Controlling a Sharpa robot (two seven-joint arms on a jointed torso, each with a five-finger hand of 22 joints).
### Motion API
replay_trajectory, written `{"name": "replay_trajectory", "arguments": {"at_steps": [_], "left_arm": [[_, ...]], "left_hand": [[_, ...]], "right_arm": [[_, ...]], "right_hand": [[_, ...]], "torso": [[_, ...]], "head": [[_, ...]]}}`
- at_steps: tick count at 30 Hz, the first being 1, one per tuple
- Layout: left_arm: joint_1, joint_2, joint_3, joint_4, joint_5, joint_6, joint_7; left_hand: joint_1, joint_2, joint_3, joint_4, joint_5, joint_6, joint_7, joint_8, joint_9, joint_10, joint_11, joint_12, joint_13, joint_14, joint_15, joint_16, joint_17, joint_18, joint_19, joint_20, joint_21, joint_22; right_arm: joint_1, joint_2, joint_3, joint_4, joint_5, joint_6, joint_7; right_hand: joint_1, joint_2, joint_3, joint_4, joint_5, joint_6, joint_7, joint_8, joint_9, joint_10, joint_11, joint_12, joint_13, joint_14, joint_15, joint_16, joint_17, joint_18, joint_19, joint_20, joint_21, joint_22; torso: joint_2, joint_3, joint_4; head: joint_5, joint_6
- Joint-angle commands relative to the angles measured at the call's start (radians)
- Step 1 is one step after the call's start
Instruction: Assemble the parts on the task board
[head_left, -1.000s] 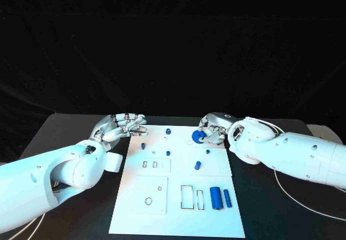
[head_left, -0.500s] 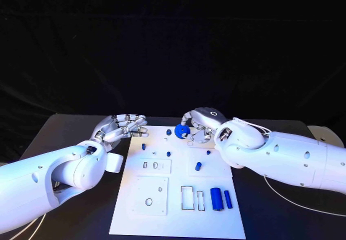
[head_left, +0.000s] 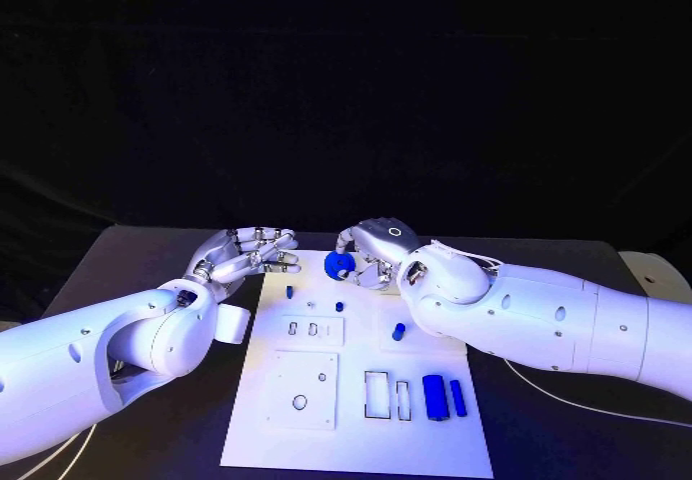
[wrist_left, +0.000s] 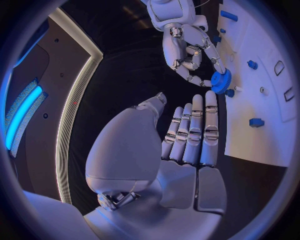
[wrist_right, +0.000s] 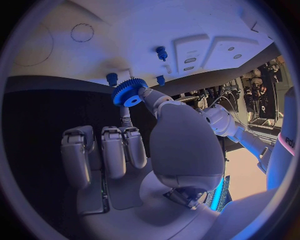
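Board, white, lies between the two arms, small blue pegs standing on it just below the right hand. That hand pinches a blue gear at its fingertips, above the board's far edge. Left hand hovers over the board's left edge, fingers straight and close together, holding nothing.

Bluish-violet light is falling from above, washing the task board and both white arms bright while the backdrop is staying nearly black. The table is reading dim, with soft shadows pooling beside the arms. Pale glare is blooming on the right hand and its forearm shell. Both wrist views are bending straight edges strongly toward the rim, where the circle is darkening; a glowing blue strip is smearing at the edge.
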Motion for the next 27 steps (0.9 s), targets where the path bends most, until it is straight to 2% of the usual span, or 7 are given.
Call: {"name": "replay_trajectory", "arguments": {"at_steps": [1,7,12,21,24,27], "left_arm": [[0.001,0.004,0.001,0.001,0.002,0.019,0.006],[0.001,0.005,0.001,0.0,0.002,0.019,0.006],[0.001,0.005,0.001,0.0,0.002,0.018,0.006],[0.001,0.005,0.001,0.0,0.002,0.018,0.006],[0.001,0.005,0.001,0.001,0.002,0.018,0.006],[0.001,0.005,0.001,0.001,0.002,0.018,0.005]], "left_hand": [[-0.01,0.002,0.006,-0.002,-0.007,-0.007,0.013,-0.005,0.001,0.001,0.006,-0.005,-0.001,0.003,0.005,-0.006,0.002,0.013,0.004,0.0,0.003,-0.001],[-0.01,0.002,0.006,-0.002,-0.007,-0.007,0.013,-0.005,0.001,0.001,0.006,-0.005,-0.001,0.003,0.005,-0.006,0.002,0.013,0.004,0.0,0.003,-0.001],[-0.01,0.002,0.006,-0.002,-0.007,-0.007,0.013,-0.005,0.001,0.001,0.006,-0.005,-0.001,0.003,0.005,-0.006,0.002,0.013,0.004,0.0,0.003,-0.001],[-0.01,0.002,0.006,-0.002,-0.007,-0.007,0.013,-0.005,0.001,0.001,0.006,-0.005,-0.001,0.003,0.005,-0.006,0.002,0.013,0.004,0.0,0.003,-0.001],[-0.01,0.002,0.006,-0.002,-0.007,-0.007,0.013,-0.005,0.001,0.001,0.006,-0.005,-0.001,0.003,0.005,-0.006,0.002,0.013,0.004,0.0,0.003,-0.001],[-0.01,0.002,0.006,-0.002,-0.007,-0.007,0.013,-0.005,0.001,0.001,0.006,-0.005,-0.001,0.003,0.005,-0.006,0.002,0.013,0.004,0.0,0.003,-0.001]], "right_arm": [[-0.007,0.018,-0.002,-0.02,-0.023,0.013,-0.001],[-0.021,0.046,-0.008,-0.051,-0.015,0.032,0.004],[-0.027,0.056,-0.01,-0.066,-0.012,0.042,0.006],[-0.032,0.071,-0.011,-0.091,-0.009,0.057,0.009],[-0.033,0.078,-0.012,-0.103,-0.008,0.053,0.007],[-0.034,0.084,-0.013,-0.114,-0.007,0.043,0.003]], "right_hand": [[-0.005,0.01,0.006,0.001,0.005,0.017,-0.013,0.0,0.0,0.07,-0.006,0.003,0.221,0.087,-0.006,0.004,0.166,-0.007,0.105,-0.004,0.004,0.263],[-0.007,0.01,0.007,0.002,0.005,0.016,-0.012,-0.002,0.0,0.07,-0.006,0.002,0.221,0.088,-0.006,0.005,0.167,-0.007,0.105,-0.004,0.004,0.263],[-0.009,0.009,0.007,0.003,0.004,0.016,-0.012,-0.003,-0.001,0.069,-0.006,0.002,0.22,0.088,-0.006,0.005,0.167,-0.007,0.105,-0.004,0.004,0.263],[-0.019,0.004,0.007,0.007,-0.002,0.013,-0.011,-0.011,-0.002,0.066,-0.005,-0.002,0.216,0.087,-0.005,0.003,0.162,-0.007,0.105,-0.005,0.004,0.263],[-0.027,-0.003,0.008,0.011,-0.012,-0.01,-0.002,-0.034,-0.008,0.055,0.002,-0.014,0.205,0.086,-0.001,0.003,0.16,-0.007,0.105,-0.003,0.004,0.263],[-0.039,-0.013,0.002,0.017,-0.039,-0.049,0.013,-0.07,-0.018,0.03,0.016,-0.041,0.178,0.085,0.011,0.002,0.158,-0.007,0.105,0.006,0.004,0.263]], "torso": [[0.001,0.0013,0.0005],[0.001,0.002,-0.0012],[0.0,0.0021,-0.0031],[0.0,0.0022,-0.0029],[0.0,0.0018,-0.0022],[0.0,0.0019,-0.0016]], "head": [[0.0,-0.003],[0.002,-0.005],[0.005,-0.006],[0.005,-0.007],[0.003,-0.007],[0.003,-0.006]]}}
